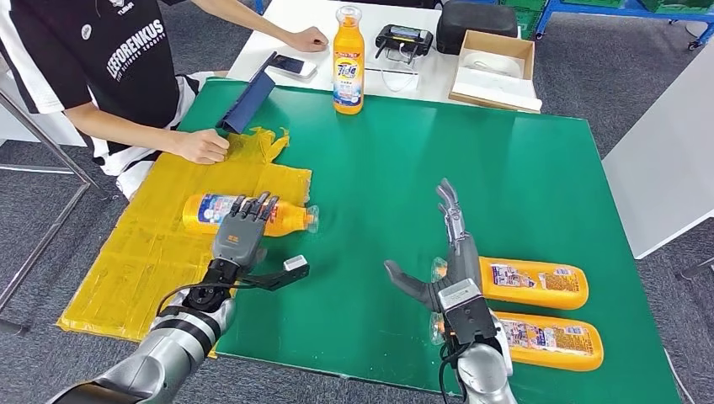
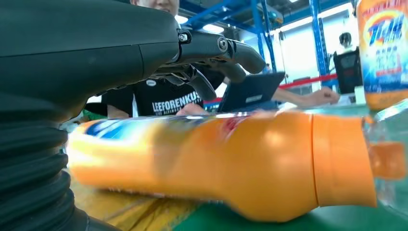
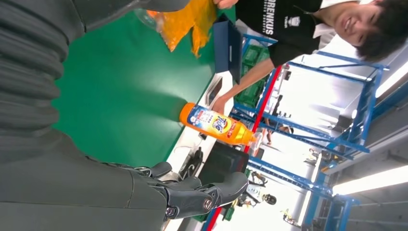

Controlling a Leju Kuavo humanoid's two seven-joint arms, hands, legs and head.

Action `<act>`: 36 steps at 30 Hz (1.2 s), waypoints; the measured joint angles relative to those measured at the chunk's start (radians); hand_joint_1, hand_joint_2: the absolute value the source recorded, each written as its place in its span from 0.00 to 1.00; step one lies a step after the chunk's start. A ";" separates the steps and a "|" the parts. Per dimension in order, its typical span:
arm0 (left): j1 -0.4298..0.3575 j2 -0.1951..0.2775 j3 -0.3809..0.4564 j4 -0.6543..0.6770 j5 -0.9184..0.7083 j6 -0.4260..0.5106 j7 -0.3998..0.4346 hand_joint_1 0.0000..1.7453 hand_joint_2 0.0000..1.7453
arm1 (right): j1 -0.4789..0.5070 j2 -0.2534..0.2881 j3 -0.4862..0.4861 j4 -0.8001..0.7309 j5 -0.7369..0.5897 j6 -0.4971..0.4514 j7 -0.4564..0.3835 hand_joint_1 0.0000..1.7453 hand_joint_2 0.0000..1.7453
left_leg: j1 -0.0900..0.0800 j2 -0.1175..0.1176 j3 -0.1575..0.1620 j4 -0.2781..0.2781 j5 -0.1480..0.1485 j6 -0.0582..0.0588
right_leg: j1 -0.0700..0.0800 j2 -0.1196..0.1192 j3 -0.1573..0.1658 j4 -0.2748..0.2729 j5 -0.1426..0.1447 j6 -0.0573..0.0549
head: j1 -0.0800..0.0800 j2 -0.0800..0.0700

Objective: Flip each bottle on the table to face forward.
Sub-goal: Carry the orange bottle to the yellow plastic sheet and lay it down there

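**Left hand moves over a lying bottle, right hand is spread beside two more**

The green surface (image 1: 471, 160) has four orange bottles on it. One bottle (image 1: 349, 61) stands upright at the far edge, in the middle. Another, the lying bottle (image 1: 253, 216), is on its side on the left, partly on a yellow sheet (image 1: 151, 244), with its clear cap pointing right.

The left hand (image 1: 242, 229) is moving over this lying bottle. Its fingers (image 1: 253, 206) reach across the top of it. In the left wrist view the fingers curl above the bottle, and it is hard to tell if they press on it.

Two more bottles lie on their sides at the near right. The upper one (image 1: 532, 282) and the lower one (image 1: 547, 340) are side by side, with their back labels up.

The right hand (image 1: 446, 261) holds nothing. Its fingers (image 1: 450, 210) are straight and point to the far side, and the thumb sticks out to the left. The hand is just beside the cap ends of the two bottles.

A person (image 1: 93, 59) sits at the far left, with one hand on the yellow sheet and the other near a phone (image 1: 290, 65). A cardboard box (image 1: 495, 69) is at the far right.
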 joint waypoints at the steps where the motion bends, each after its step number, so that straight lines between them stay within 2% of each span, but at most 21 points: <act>1: 0.010 -0.002 0.008 -0.025 0.000 0.000 -0.010 0.00 1.00 | 0.000 0.000 0.001 0.001 0.004 -0.004 0.000 0.00 1.00 | 0.000 0.000 0.000 0.000 0.000 0.000 | 0.000 0.000 0.000 0.000 0.000 0.000 | 0.000 0.000; 8: 0.077 -0.028 0.072 -0.240 0.000 0.000 -0.076 0.00 1.00 | 0.001 -0.003 0.005 0.002 0.022 -0.023 0.000 0.00 1.00 | 0.000 0.000 0.000 0.000 0.000 0.000 | 0.000 0.000 0.000 0.000 0.000 0.000 | 0.000 0.000; 13: 0.100 -0.033 0.088 -0.315 0.004 0.000 -0.094 0.00 1.00 | 0.001 -0.003 0.006 0.002 0.029 -0.031 0.000 0.00 1.00 | 0.000 0.000 0.000 0.000 0.000 0.000 | 0.000 0.000 0.000 0.000 0.000 0.000 | 0.000 0.000; 15: 0.113 -0.043 0.101 -0.357 0.030 0.000 -0.147 0.00 1.00 | 0.002 -0.004 0.006 0.002 0.050 -0.046 0.004 0.00 1.00 | 0.000 0.000 0.000 0.000 0.000 0.000 | 0.000 0.000 0.000 0.000 0.000 0.000 | 0.000 0.000; 18: 0.122 -0.088 0.152 -0.403 0.200 -0.008 -0.348 0.00 1.00 | 0.005 -0.012 0.007 0.002 0.172 -0.108 0.033 0.00 1.00 | 0.000 -0.001 0.000 0.000 0.000 0.000 | 0.000 0.000 0.000 0.000 0.000 0.000 | 0.000 0.000; 20: 0.132 -0.125 0.180 -0.430 0.434 -0.086 -0.466 0.00 1.00 | 0.006 -0.026 0.006 -0.001 0.308 -0.155 0.077 0.00 1.00 | -0.001 0.000 0.000 0.000 0.000 0.000 | -0.001 0.000 0.000 0.000 0.000 0.000 | 0.000 0.000; 23: 0.159 -0.166 0.185 -0.524 0.742 -0.304 -0.487 0.00 1.00 | 0.014 -0.052 -0.010 -0.009 0.449 -0.173 0.133 0.00 1.00 | -0.002 0.000 0.000 0.000 -0.001 0.001 | -0.002 0.000 0.000 -0.001 0.000 0.000 | 0.000 0.000; 27: 0.181 -0.192 0.185 -0.610 0.833 -0.414 -0.481 0.00 1.00 | 0.020 -0.076 -0.033 -0.015 0.514 -0.170 0.160 0.00 1.00 | -0.002 -0.001 0.000 0.000 -0.001 0.001 | -0.002 0.000 0.000 -0.001 0.000 0.000 | 0.000 0.000; 32: 0.217 -0.218 0.185 -0.669 1.032 -0.628 -0.478 0.00 1.00 | 0.021 -0.129 -0.074 0.000 0.770 -0.159 0.258 0.00 1.00 | -0.002 -0.001 0.000 0.000 -0.001 0.001 | -0.002 -0.001 0.000 -0.001 0.000 0.000 | 0.000 0.000; 36: 0.266 -0.238 0.177 -0.707 1.084 -0.670 -0.503 0.00 1.00 | 0.017 -0.183 -0.121 0.057 0.885 -0.143 0.292 0.00 1.00 | -0.003 -0.001 0.000 0.000 -0.001 0.001 | -0.002 -0.001 0.000 -0.001 0.000 0.000 | 0.000 0.000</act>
